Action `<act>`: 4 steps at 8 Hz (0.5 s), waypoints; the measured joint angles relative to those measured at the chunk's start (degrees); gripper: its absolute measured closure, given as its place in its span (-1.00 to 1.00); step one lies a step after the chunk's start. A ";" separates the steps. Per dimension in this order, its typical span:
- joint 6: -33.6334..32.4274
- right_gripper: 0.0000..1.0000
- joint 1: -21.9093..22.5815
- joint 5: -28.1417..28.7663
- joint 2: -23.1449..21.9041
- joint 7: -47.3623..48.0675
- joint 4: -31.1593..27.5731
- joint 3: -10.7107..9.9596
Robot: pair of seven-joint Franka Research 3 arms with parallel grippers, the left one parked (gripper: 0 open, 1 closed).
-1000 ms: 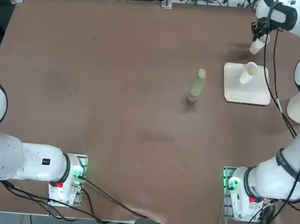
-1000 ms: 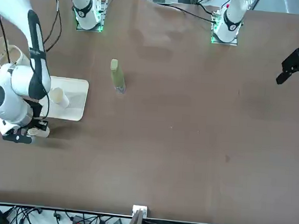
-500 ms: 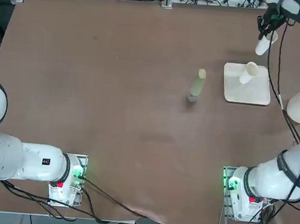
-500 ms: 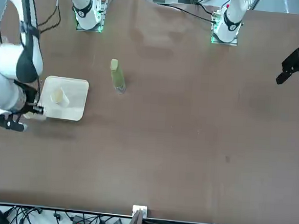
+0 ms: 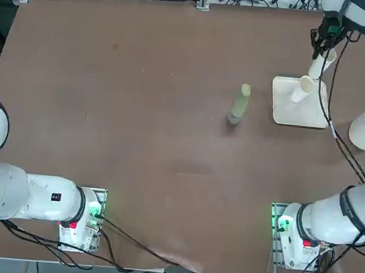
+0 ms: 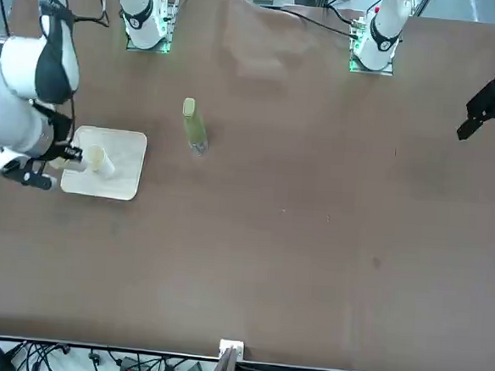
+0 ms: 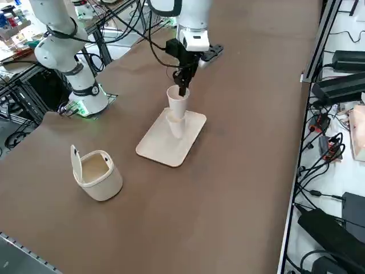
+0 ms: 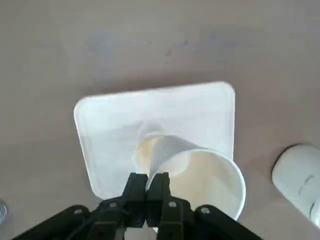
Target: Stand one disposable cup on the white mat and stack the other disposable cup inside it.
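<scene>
In the top view, my right gripper (image 5: pixel 322 54) is at one o'clock of the white mat (image 5: pixel 282 113), shut on the held cup (image 5: pixel 321 65). That cup's long axis runs from one o'clock, its mouth end, to seven at its base. The standing cup (image 5: pixel 302 90) is on the mat, its mouth seen towards one o'clock. The lidded container (image 5: pixel 362 131) is at four o'clock of the mat, the green bottle (image 5: pixel 239 105) at nine.

From the front, I have the held cup just beside the standing one, at its nine o'clock; the bottle is at two o'clock from the mat.

From my right side, the held cup's mouth faces twelve o'clock and its base six, its long axis a little tilted. The base overlaps the standing cup's mouth in this view; I cannot tell whether they touch.

At my wrist, I pinch the held cup's wall at the rim, its wide mouth towards me and its base over the mat. The lidded container shows faint grey marks that I cannot read.
</scene>
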 joint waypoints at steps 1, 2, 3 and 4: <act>0.13 0.96 0.28 0.00 -1.26 0.13 -2.33 0.01; 0.61 0.96 0.35 0.00 -2.02 0.16 -4.02 0.01; 2.00 0.96 0.35 0.00 -2.38 0.18 -5.40 0.01; 4.40 0.96 0.35 0.00 -2.41 0.25 -6.89 0.01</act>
